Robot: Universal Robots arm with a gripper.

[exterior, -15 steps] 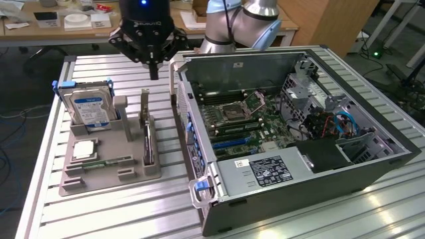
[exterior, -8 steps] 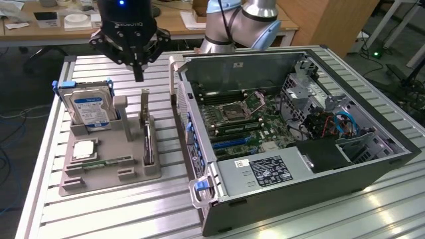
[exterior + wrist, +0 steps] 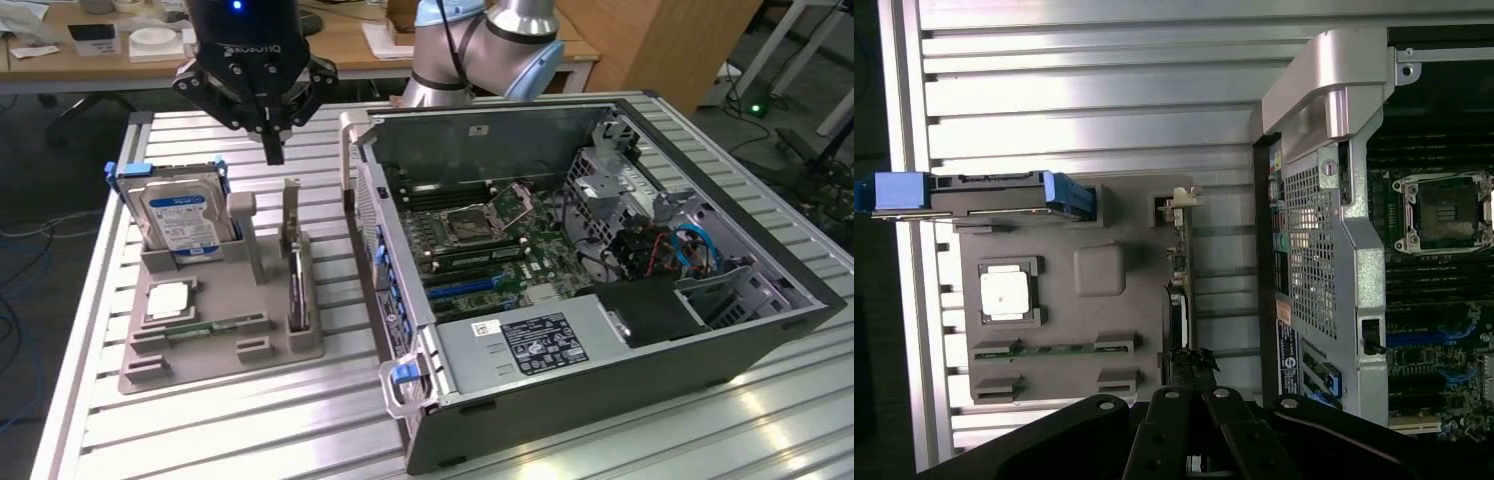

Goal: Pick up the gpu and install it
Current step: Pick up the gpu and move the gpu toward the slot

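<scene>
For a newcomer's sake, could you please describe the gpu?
Beside the open dark metal computer case lies a grey plastic holder tray. The gpu is the thin circuit card standing on edge nearest the case, slimmer than the blue-labelled silver hard drive.

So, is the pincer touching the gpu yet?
Apart. In the exterior view the shut pincer hangs above the gpu, with a clear gap between its tips and the card's top edge.

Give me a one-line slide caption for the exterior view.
Shut gripper hovers above the gpu standing on edge in its gray tray, beside the open computer case.
</scene>
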